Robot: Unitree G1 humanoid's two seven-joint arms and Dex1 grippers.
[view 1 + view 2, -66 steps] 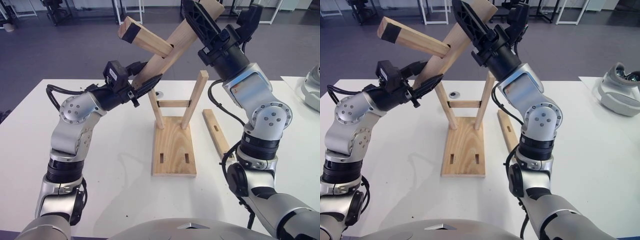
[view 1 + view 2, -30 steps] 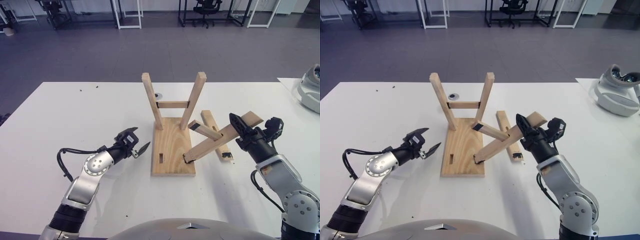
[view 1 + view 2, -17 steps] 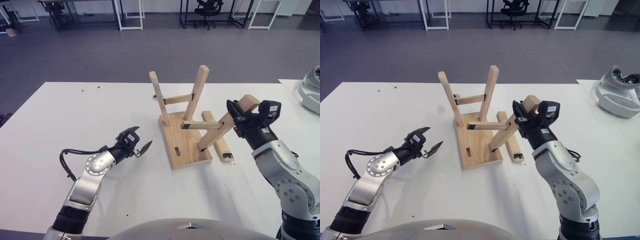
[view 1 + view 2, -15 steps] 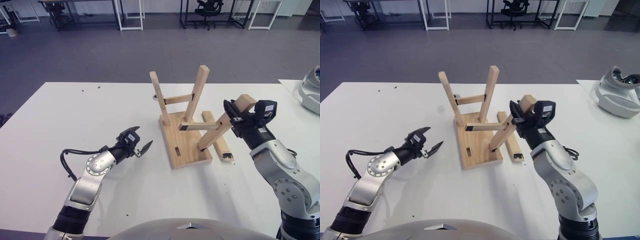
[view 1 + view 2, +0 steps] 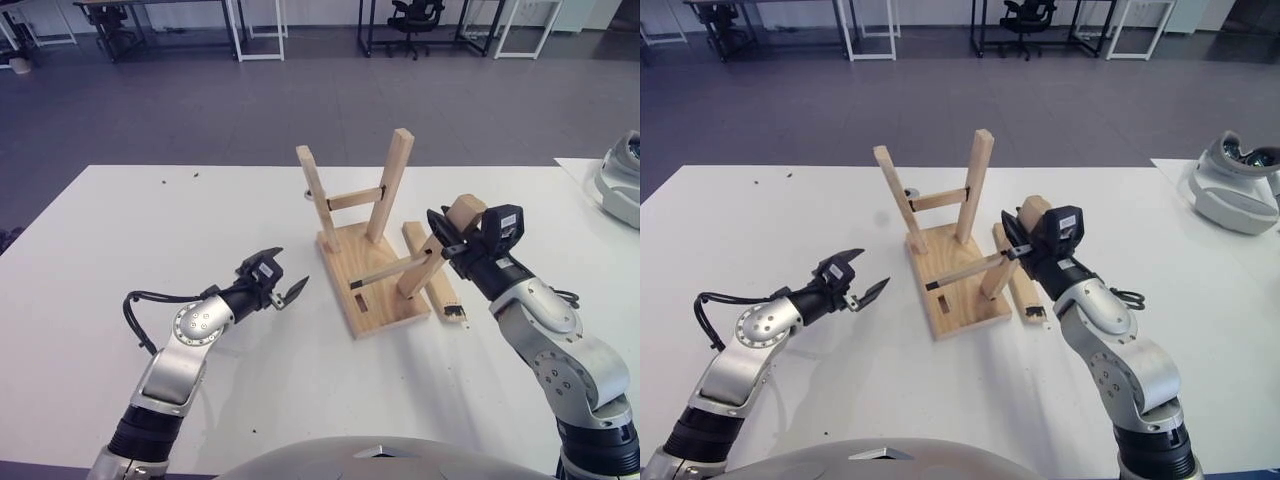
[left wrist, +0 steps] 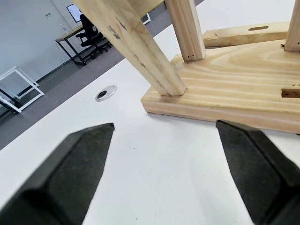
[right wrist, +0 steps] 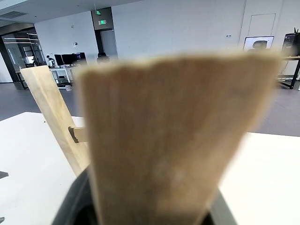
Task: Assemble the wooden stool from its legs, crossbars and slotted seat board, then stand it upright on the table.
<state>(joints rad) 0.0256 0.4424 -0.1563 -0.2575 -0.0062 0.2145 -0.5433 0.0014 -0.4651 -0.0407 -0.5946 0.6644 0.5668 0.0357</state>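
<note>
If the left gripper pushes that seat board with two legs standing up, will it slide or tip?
Pushed low, the seat board likely slides: it lies flat on the table. It looks stiff, solid wood. Pushed high on its upright legs, it might tip.

- Seat board: pale wood, flat near the table's middle, slots up.
- Two legs: upright at its far end, joined by a crossbar.
- Third leg: tilted at the board's right edge, clamped in the right gripper; its second crossbar slants over the board.
- Fourth leg: flat, just right of the board.
</note>
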